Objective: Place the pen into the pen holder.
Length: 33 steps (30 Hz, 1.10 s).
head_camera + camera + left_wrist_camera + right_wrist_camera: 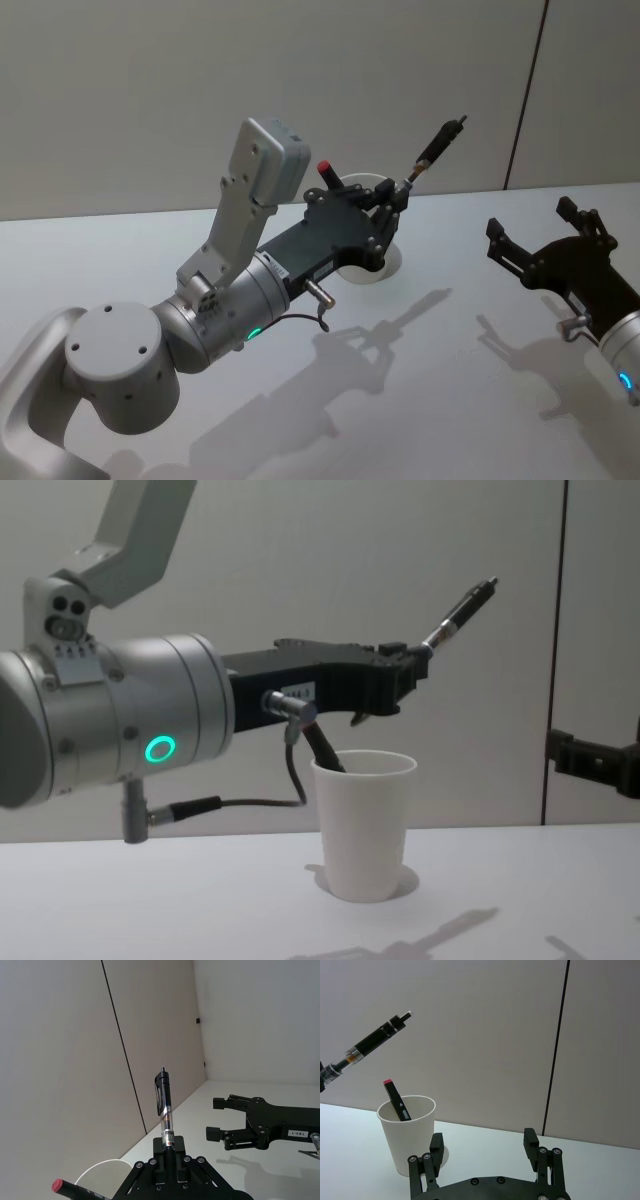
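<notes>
A black and clear pen (pixel 437 148) points up and away at a tilt, and my left gripper (pixel 400 190) is shut on its lower end. It hangs above the white paper cup pen holder (pixel 365 825), just past the rim, as the chest view shows with the pen (pixel 460 610) and gripper (pixel 415 655) over it. In the left wrist view the pen (pixel 165 1110) rises from the shut fingers, with the cup rim (pixel 100 1170) below. My right gripper (pixel 530 222) hovers open to the right, holding nothing.
A black marker with a red cap (pixel 397 1101) leans inside the pen holder (pixel 410 1135). The white table (pixel 430 400) runs back to a grey wall with a dark vertical seam (pixel 555 1045). My right gripper (pixel 484 1139) is level with the cup, some way off.
</notes>
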{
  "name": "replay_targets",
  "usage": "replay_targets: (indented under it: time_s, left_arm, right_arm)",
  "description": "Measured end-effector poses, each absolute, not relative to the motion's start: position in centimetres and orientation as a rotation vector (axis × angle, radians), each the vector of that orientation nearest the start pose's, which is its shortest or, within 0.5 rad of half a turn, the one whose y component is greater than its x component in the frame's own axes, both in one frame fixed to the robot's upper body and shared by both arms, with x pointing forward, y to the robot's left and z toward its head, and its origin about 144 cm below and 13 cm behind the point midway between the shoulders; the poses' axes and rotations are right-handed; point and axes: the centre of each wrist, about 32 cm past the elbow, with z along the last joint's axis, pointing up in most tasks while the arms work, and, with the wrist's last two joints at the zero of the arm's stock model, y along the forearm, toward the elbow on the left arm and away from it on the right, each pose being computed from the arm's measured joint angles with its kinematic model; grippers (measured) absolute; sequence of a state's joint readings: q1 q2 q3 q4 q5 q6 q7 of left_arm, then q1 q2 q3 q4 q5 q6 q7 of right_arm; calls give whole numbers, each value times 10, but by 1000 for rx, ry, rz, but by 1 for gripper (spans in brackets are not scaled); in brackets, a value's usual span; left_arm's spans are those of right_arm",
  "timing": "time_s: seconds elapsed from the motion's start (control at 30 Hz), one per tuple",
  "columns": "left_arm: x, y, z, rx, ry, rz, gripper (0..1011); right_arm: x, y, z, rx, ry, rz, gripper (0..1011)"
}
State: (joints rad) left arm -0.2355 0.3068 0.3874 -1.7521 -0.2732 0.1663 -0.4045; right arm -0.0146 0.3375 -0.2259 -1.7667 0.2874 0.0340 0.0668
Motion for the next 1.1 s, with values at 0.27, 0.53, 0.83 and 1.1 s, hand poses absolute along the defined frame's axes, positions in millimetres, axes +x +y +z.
replay_targets:
  time_s: [0.27, 0.53, 0.83, 1.1]
  left_arm:
    - [487, 183, 1250, 0, -156, 749, 121]
    - [487, 182, 1250, 1, -157, 748, 120]
    - [487, 182, 1250, 1, -157, 748, 121]
    - [487, 182, 1250, 1, -157, 748, 121]
  right_arm:
    - [443, -237, 1189, 26, -75, -1229, 1001]
    - [442, -238, 1189, 39, -69, -1213, 1001]
    - [436, -240, 1191, 88, -45, -1161, 1001]
    - [429, -240, 1193, 164, 2, -1120, 1001]
